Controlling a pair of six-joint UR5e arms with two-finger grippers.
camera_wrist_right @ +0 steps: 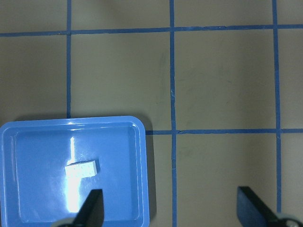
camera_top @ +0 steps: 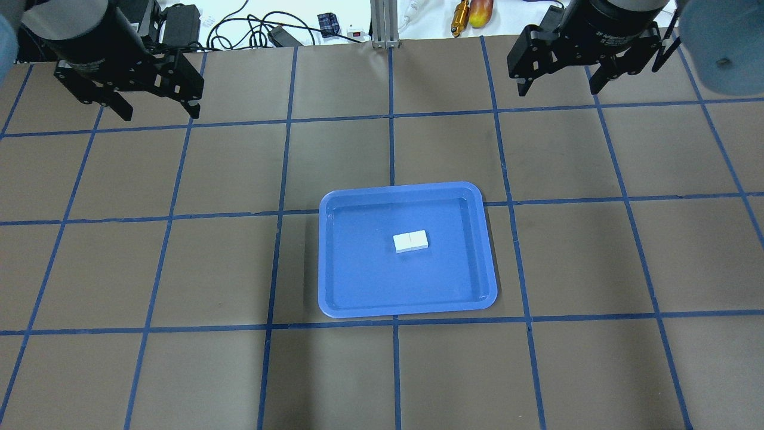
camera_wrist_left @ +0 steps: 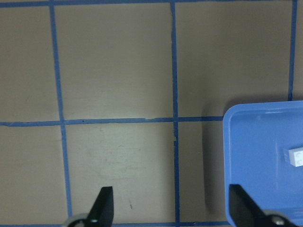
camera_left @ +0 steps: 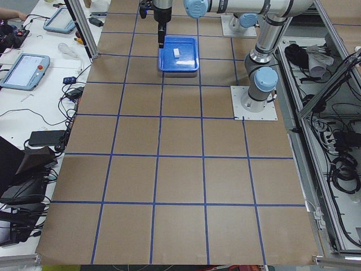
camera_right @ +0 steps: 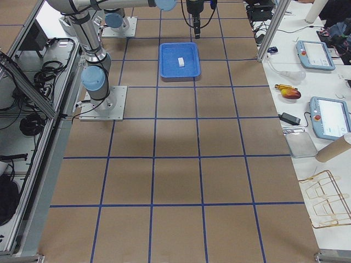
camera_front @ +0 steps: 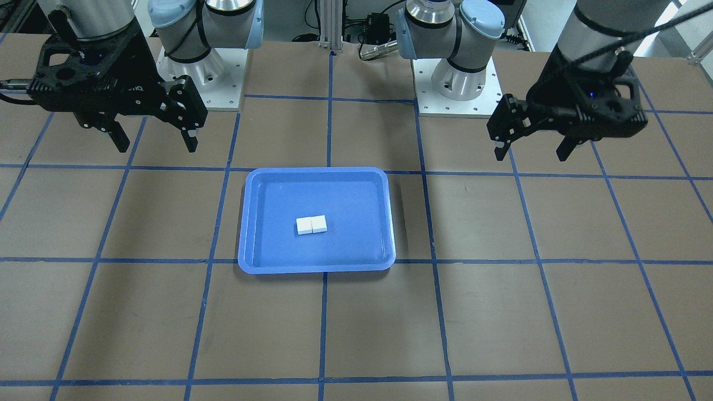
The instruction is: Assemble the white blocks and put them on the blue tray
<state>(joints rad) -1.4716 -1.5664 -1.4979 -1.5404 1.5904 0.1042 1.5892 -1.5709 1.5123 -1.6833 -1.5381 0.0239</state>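
The two white blocks (camera_front: pixel 311 224) lie joined side by side as one piece near the middle of the blue tray (camera_front: pixel 340 192), which sits on the table. They also show in the overhead view (camera_top: pixel 410 241) on the tray (camera_top: pixel 370 275). My left gripper (camera_top: pixel 160 114) is open and empty, raised above the table and well away from the tray. My right gripper (camera_top: pixel 558 91) is open and empty on the other side, also apart from it. The left wrist view shows the tray's corner (camera_wrist_left: pixel 255 156) and a block's edge (camera_wrist_left: pixel 296 157). The right wrist view shows the blocks (camera_wrist_right: pixel 82 169).
The brown table is marked with a grid of blue tape. The two arm bases (camera_front: pixel 206 78) (camera_front: pixel 457 83) stand at the robot's side of the table. Cables, a power brick and fruit (camera_top: pixel 480 12) lie beyond the far edge. Teach pendants (camera_right: pixel 315 55) sit on side benches.
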